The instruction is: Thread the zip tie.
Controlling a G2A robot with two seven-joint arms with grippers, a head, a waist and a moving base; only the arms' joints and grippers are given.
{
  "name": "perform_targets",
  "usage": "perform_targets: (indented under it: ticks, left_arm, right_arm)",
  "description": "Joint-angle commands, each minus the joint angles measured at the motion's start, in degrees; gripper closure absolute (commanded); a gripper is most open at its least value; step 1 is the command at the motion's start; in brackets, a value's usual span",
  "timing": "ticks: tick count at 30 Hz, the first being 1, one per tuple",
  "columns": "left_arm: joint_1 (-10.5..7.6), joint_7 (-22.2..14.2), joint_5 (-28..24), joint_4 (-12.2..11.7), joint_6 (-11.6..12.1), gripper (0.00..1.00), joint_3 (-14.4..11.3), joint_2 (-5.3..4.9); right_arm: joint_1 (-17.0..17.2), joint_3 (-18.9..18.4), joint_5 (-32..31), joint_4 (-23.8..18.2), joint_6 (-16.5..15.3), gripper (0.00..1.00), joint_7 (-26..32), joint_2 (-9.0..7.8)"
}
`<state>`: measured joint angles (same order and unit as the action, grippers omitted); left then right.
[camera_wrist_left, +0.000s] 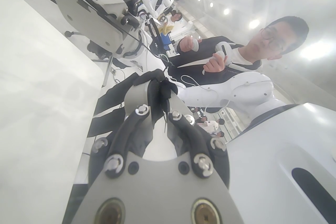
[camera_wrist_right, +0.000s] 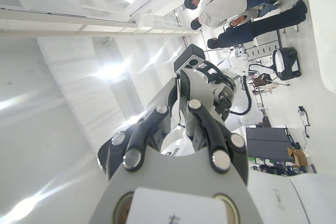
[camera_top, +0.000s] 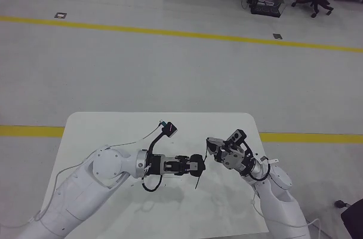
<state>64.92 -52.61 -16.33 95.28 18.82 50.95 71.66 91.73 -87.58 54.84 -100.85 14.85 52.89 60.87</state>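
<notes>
A thin black zip tie [camera_top: 197, 179] hangs between my two grippers above the middle of the white table [camera_top: 104, 128]. My left gripper [camera_top: 199, 164] is shut on it; its black padded fingertips [camera_wrist_left: 151, 83] pinch the tie, and the tie's tail [camera_wrist_left: 164, 121] drops between the fingers. My right gripper [camera_top: 210, 148] sits just beyond and to the right, nearly tip to tip with the left one. It is shut on the strap's upper part [camera_wrist_right: 179, 107], which runs as a dark line between its fingers [camera_wrist_right: 194, 107]. The left arm's wrist [camera_wrist_right: 210, 78] faces it close by.
A black bracket with a small camera [camera_top: 168, 126] arches over the left wrist. The table's far edge [camera_top: 163, 113] and right edge [camera_top: 262, 143] lie close to the grippers. Grey floor with yellow lines [camera_top: 169, 33] surrounds the table.
</notes>
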Motion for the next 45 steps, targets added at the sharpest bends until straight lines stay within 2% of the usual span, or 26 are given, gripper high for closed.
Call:
perform_targets:
  ticks: [1, 10, 20, 30, 36, 45]
  left_arm:
    - [0.0, 0.0, 0.0, 0.0, 0.0, 1.0, 0.0, 0.0]
    - [0.0, 0.0, 0.0, 0.0, 0.0, 1.0, 0.0, 0.0]
    - [0.0, 0.0, 0.0, 0.0, 0.0, 1.0, 0.0, 0.0]
    - [0.21, 0.8, 0.22, 0.24, -0.23, 1.0, -0.15, 0.01]
    - [0.56, 1.94, 0.61, 0.96, -0.78, 1.0, -0.42, -0.24]
    - [0.55, 2.55, 0.38, 1.12, -0.84, 1.0, -0.25, -0.69]
  right_arm:
    - [0.08, 0.02, -0.29, -0.09, 0.03, 1.0, 0.65, -0.05]
    - [0.17, -0.1, -0.2, -0.02, -0.03, 1.0, 1.78, -0.17]
    - [0.43, -0.21, -3.89, 0.32, -2.51, 1.0, 0.78, -0.34]
    - [0.8, 0.0, -1.6, -0.43, -3.15, 1.0, 1.02, -0.21]
    - [0.78, -0.13, -2.45, -0.64, -3.77, 1.0, 1.72, -0.3]
    - [0.91, -0.58, -4.69, -0.95, -6.51, 1.0, 1.29, -0.38]
